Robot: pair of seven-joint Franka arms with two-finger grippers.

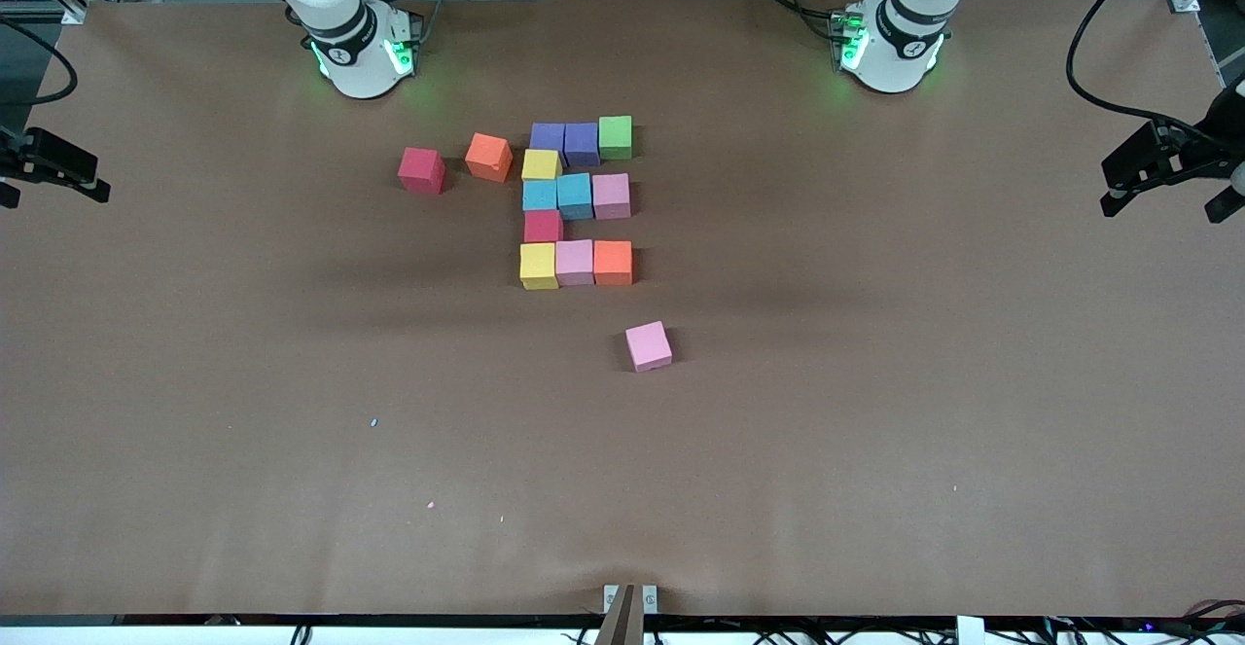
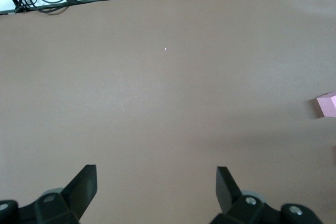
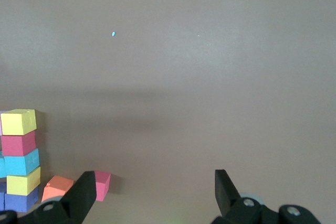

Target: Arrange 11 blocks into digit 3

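Digit 3 is laid out on my counter [image 1: 195, 382]; three spare blocks lie apart.
My left gripper [image 2: 156, 182] and right gripper [image 3: 155, 184] wait over bare counter, jaws wide, holding nothing, clear of the block figure [image 1: 576, 205].

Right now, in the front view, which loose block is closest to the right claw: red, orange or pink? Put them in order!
From the right claw, open at its end of the table:
1. Loose red block, nearest that end.
2. Loose orange block, beside the red one.
3. Loose pink block, nearest the camera.
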